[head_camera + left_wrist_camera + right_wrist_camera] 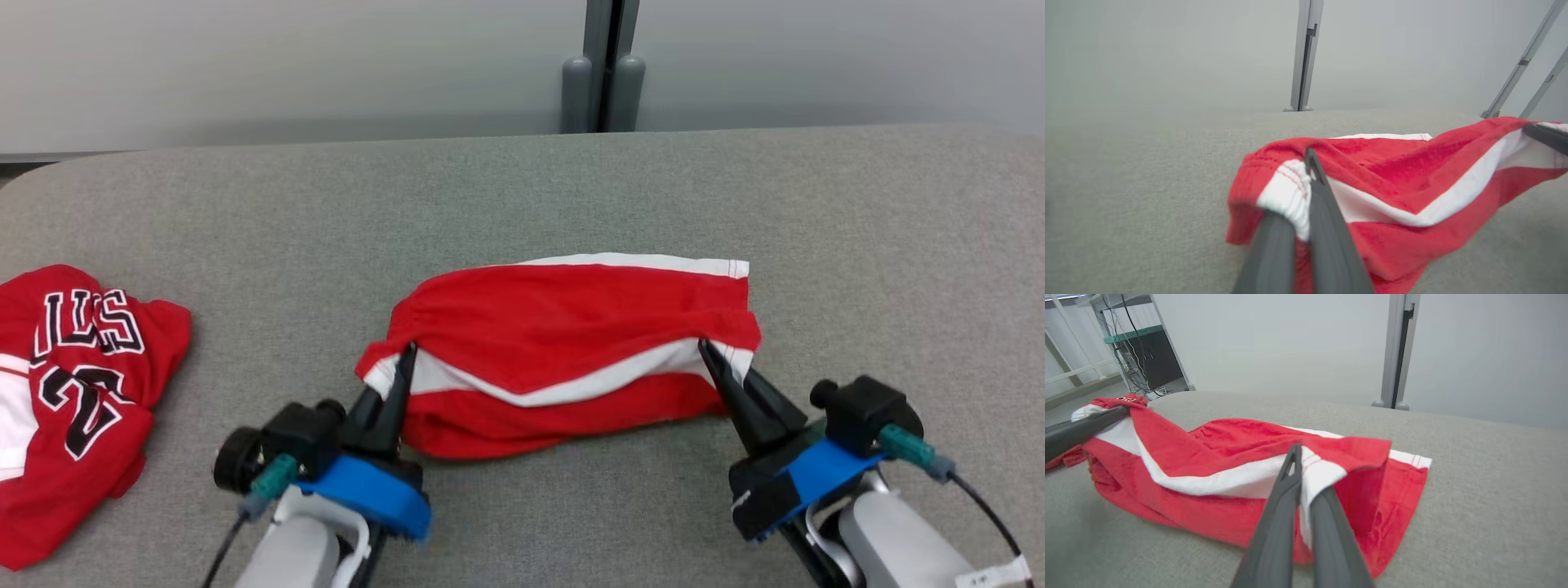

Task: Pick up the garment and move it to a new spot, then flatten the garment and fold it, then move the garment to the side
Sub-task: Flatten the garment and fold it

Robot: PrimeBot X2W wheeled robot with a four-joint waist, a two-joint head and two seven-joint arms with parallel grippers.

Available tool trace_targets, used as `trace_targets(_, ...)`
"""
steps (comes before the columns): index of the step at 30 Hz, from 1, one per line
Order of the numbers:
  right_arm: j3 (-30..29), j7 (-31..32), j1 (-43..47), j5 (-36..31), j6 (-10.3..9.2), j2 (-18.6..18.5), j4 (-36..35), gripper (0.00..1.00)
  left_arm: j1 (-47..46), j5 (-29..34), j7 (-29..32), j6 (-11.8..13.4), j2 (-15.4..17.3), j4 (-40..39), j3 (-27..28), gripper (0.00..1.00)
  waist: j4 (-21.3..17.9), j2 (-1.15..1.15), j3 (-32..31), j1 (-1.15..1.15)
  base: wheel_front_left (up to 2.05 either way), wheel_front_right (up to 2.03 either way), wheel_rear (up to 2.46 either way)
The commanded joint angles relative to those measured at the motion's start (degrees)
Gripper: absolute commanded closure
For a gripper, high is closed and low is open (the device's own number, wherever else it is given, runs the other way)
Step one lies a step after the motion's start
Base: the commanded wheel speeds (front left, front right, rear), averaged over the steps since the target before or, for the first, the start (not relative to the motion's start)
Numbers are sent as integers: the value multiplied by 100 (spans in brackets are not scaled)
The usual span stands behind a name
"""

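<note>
Your left gripper [406, 353] and right gripper [707, 351] are both clamped on the white-trimmed edge of the red-and-white cloth shorts [571, 314], mid grey fabric table [522, 188]. Risk: both are thin tip pinches, so lifting unevenly could pull one end free.

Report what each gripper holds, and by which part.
Both hold the red garment by its white-banded edge: the left gripper pinches its left end, the right gripper its right end.
</note>
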Motion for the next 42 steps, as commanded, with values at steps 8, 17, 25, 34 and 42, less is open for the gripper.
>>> trace_targets(8, 29, -22, -2136, 150, 3, -85, 92, 100, -2215, -218, 224, -8, 580, -195, 131, 100, -230, 0, 700, 0, 0, 0, 0)
trace_targets(17, -19, -22, -4657, 299, 2, -156, 745, 100, -4819, -541, 332, -8, 748, 120, 101, 100, -369, 0, 1474, 0, 0, 0, 0)
trace_targets(25, -329, -21, -5901, 611, 2, -272, 1334, 100, -6240, -736, 174, -9, 657, 673, -157, 100, -404, 0, 1716, 0, 0, 0, 0)
trace_targets(34, 194, -22, -5398, 1020, 2, -383, 1385, 100, -5812, -1024, 21, -8, 609, 1048, -646, 100, -408, 0, 1872, 0, 0, 0, 0)
trace_targets(42, 452, -22, -4081, 1167, 3, -449, 879, 100, -4199, -1038, -16, 90, 586, 610, -364, 100, -462, 0, 1835, 0, 0, 0, 0)
